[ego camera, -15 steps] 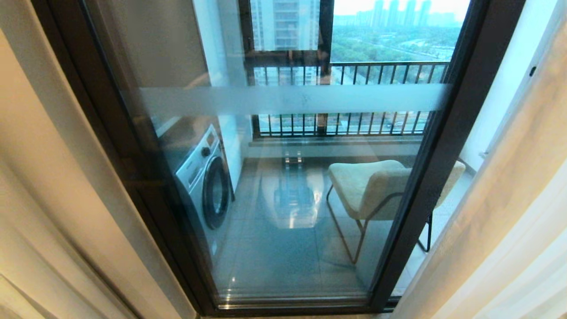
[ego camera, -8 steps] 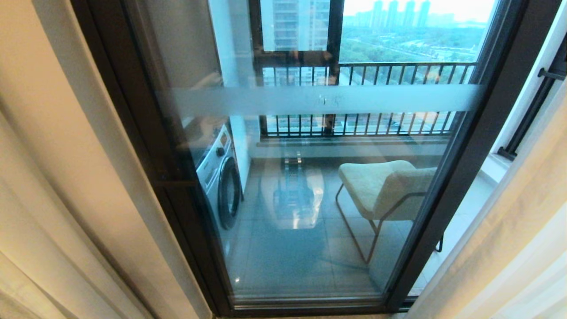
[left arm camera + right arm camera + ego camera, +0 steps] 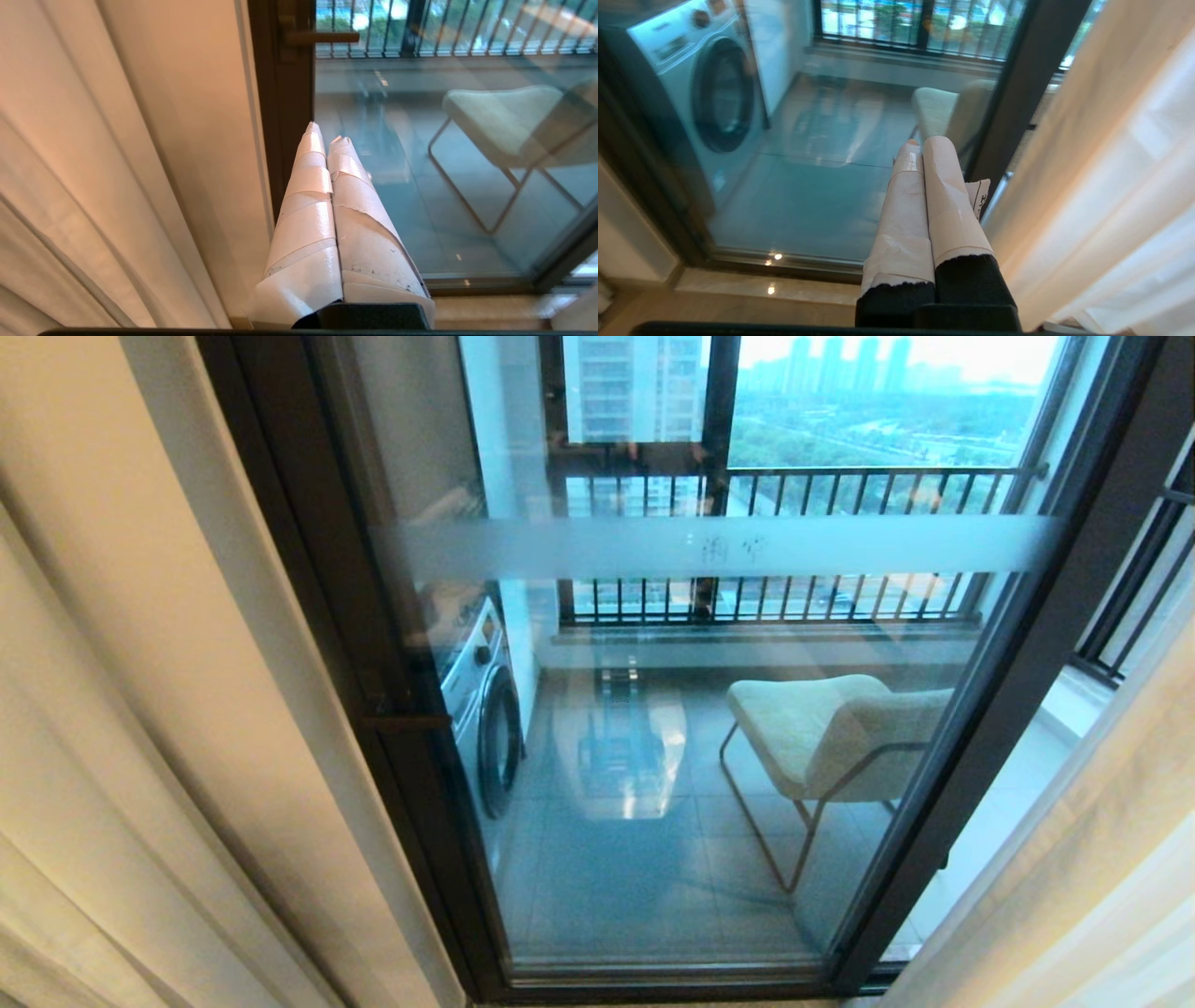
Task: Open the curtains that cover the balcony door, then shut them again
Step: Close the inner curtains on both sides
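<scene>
Closed right gripper (image 3: 920, 142) before balcony door (image 3: 1017, 93), curtains (image 3: 1111, 163) beside, washing machine (image 3: 700, 88) behind glass

Cream-beige curtains (image 3: 140, 709) drawn apart to both sides; balcony door (image 3: 709, 756) uncovered between them, dark-framed glass shut, frosted band across.

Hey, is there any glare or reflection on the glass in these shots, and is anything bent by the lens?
Head view: a pale reflection sits on the balcony door glass, and its dark frame bows outward. Left wrist view: the chair behind the glass looks soft. Right wrist view: small light glints lie near the door's bottom rail, and the curtains glow brightly.
</scene>
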